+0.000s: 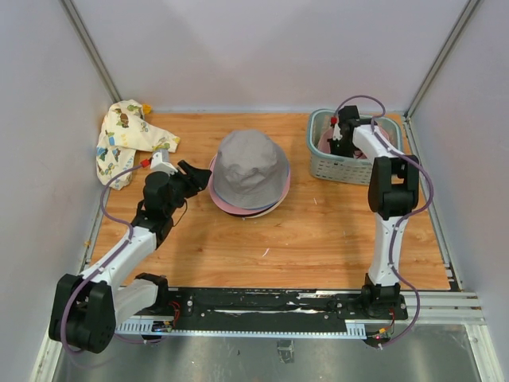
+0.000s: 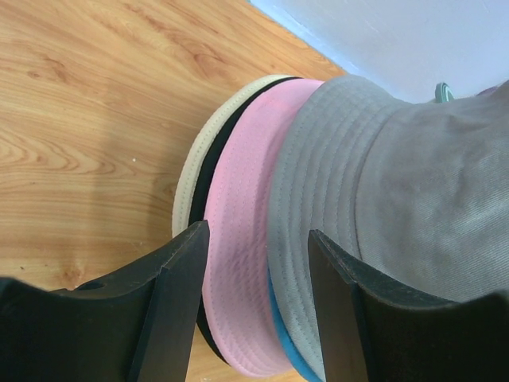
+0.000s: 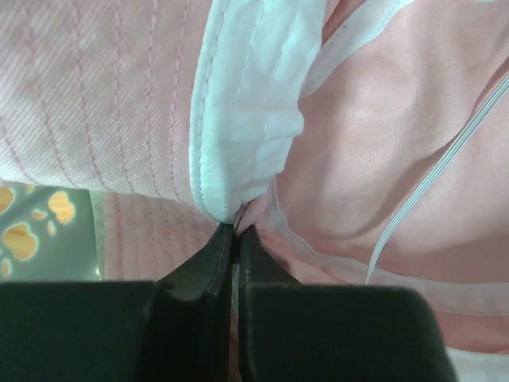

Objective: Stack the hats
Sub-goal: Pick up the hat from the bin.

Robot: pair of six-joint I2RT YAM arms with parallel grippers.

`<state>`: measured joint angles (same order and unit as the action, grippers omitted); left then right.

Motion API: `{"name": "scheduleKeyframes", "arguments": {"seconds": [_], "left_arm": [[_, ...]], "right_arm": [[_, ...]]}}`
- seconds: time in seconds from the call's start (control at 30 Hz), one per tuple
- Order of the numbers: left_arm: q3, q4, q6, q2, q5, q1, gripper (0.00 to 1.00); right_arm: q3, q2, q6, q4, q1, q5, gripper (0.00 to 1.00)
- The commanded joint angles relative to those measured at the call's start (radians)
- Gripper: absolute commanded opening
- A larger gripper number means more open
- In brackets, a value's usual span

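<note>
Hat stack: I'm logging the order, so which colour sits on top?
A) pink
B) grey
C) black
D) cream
B: the grey hat has its crown over the whole pile, with the pink brim, black brim and cream brim peeking out beneath it.

the stack of hats (image 1: 251, 173) sits at the centre of the table (image 1: 318, 239); the left gripper (image 1: 200, 177) is just at its 9 o'clock, by the brims; a crumpled cloth (image 1: 123, 139) lies at 10 o'clock; the basket (image 1: 350, 169) stands at 2 o'clock, with a hat (image 3: 119, 95) and the right gripper (image 1: 338, 143) inside it
</note>
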<state>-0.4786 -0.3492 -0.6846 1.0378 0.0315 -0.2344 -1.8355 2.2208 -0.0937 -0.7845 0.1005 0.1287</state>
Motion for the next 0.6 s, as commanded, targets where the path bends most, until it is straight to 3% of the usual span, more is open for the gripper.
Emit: {"name": "scheduleKeyframes", "arguments": {"seconds": [0.0,0.23,0.57], "left_arm": [[-0.037,0.001,0.009,-0.034,0.0,-0.002,0.57],[-0.051,0.033,0.012,-0.082,-0.019,-0.002,0.57],[-0.1,0.08,0.016,-0.143,-0.02,-0.001,0.57]], "right_arm": [[0.066,-0.139,-0.036,0.035,0.014,0.067,0.01],[0.022,-0.397,-0.104,0.117,0.013,0.144,0.01],[0.092,-0.579,-0.155,0.227,0.013,0.152,0.01]]}}
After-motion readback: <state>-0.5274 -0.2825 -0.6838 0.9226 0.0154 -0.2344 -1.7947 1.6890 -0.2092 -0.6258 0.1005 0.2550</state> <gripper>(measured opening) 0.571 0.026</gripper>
